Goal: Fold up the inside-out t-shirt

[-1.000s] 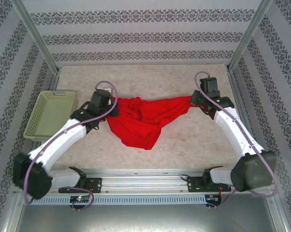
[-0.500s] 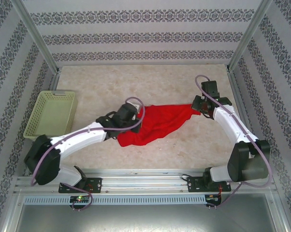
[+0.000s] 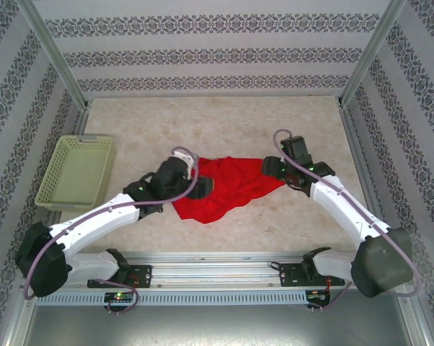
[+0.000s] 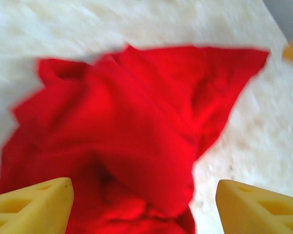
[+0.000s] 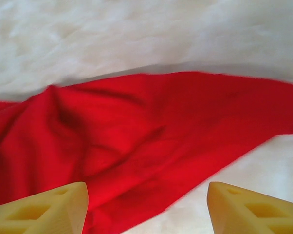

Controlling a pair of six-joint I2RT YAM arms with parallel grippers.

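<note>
The inside-out t-shirt (image 3: 235, 186) lies bunched in a red heap at the middle of the table, tapering to a point on its right. My left gripper (image 3: 201, 186) hovers at the heap's left edge. In the left wrist view its yellow fingertips (image 4: 32, 207) stand wide apart and open over the crumpled cloth (image 4: 137, 122), pinching nothing. My right gripper (image 3: 269, 167) is at the shirt's right tip. Its fingertips (image 5: 253, 209) are also spread open above a smoother stretch of the red cloth (image 5: 151, 126), which rests on the tabletop.
A pale green basket (image 3: 50, 173) stands at the table's left edge, apart from the shirt. Patterned walls and metal posts close in the table (image 3: 238, 122) on three sides. Bare tabletop lies behind the shirt and in front of it.
Both grippers were shut on the shirt's ends and have opened, letting the cloth drop. The arms drew inward, and the shirt went from stretched wide to a narrower heap.
</note>
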